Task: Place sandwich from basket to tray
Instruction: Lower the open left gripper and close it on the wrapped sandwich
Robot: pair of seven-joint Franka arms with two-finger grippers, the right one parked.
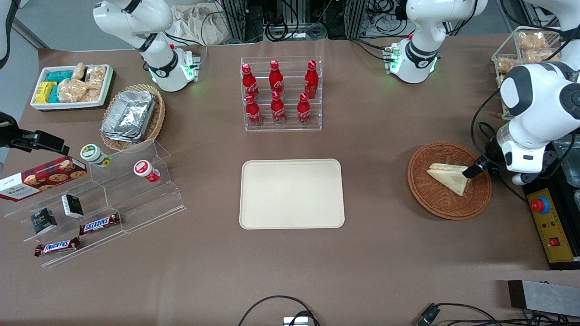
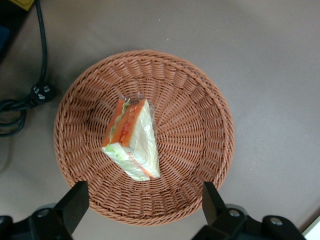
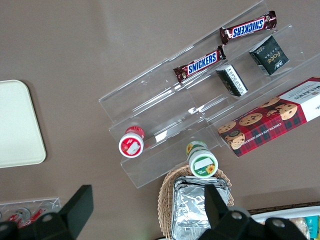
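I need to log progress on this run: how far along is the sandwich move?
Nothing is done yet: the sandwich lies in the basket, and the tray holds nothing. In hand: the gripper hovers open over the basket, fingers apart, not touching the sandwich. Left: grasp, lift, carry to the tray, release.

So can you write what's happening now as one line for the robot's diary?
step: reach for sandwich | sandwich: in basket, untouched | gripper: open, above basket | tray: no sandwich yet
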